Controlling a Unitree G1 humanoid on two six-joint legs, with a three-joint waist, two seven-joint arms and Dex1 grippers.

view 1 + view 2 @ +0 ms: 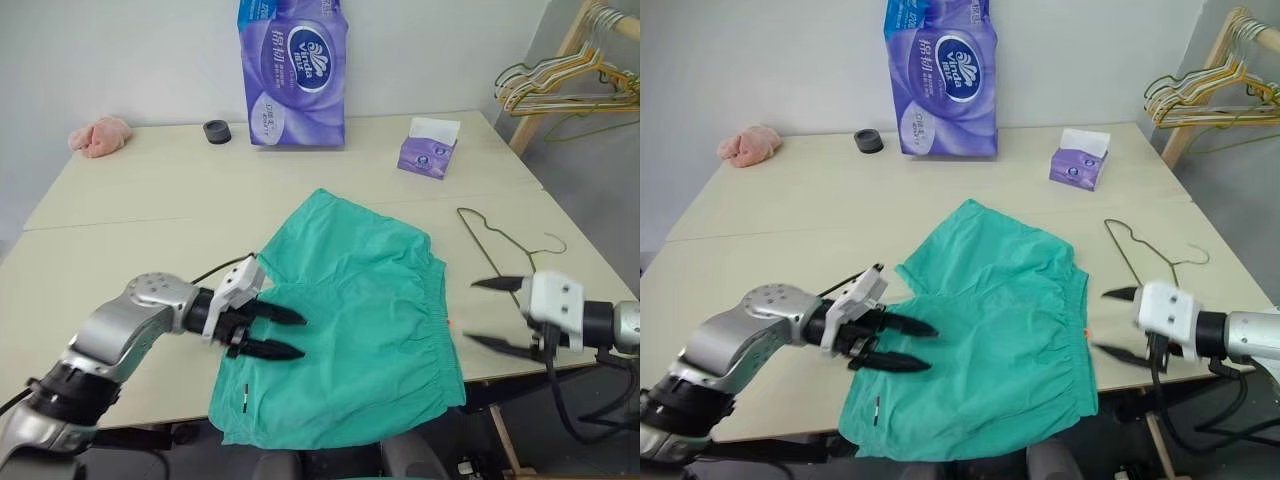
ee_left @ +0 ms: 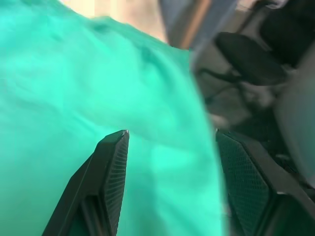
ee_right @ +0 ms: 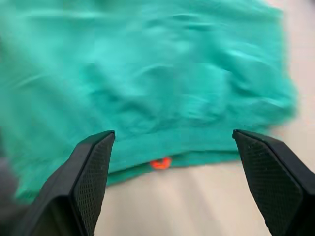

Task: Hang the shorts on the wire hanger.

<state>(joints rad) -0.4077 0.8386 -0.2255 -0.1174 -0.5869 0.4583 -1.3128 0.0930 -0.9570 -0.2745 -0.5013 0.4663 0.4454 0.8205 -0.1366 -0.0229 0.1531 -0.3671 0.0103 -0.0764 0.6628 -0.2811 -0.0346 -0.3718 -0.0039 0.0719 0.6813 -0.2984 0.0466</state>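
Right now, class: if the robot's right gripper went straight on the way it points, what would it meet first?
Probably the teal-green cloth shorts: the open right gripper points at their gathered waistband edge, near the small orange drawstring. Its height above the table is unclear.

prob a lab/test room: bare white wall (image 1: 120, 60), plain beige tables (image 1: 150, 190), wooden hanger rack (image 1: 560, 60).

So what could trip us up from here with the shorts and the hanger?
1. The shorts hang over the table's near edge; a tug from the left gripper could drag them off.
2. The wire hanger lies flat, thin, close to the table's right edge; the right gripper, jaws open, may nudge it off instead of gripping it.
3. Neither gripper holds anything yet, so a grab could bunch the cloth.
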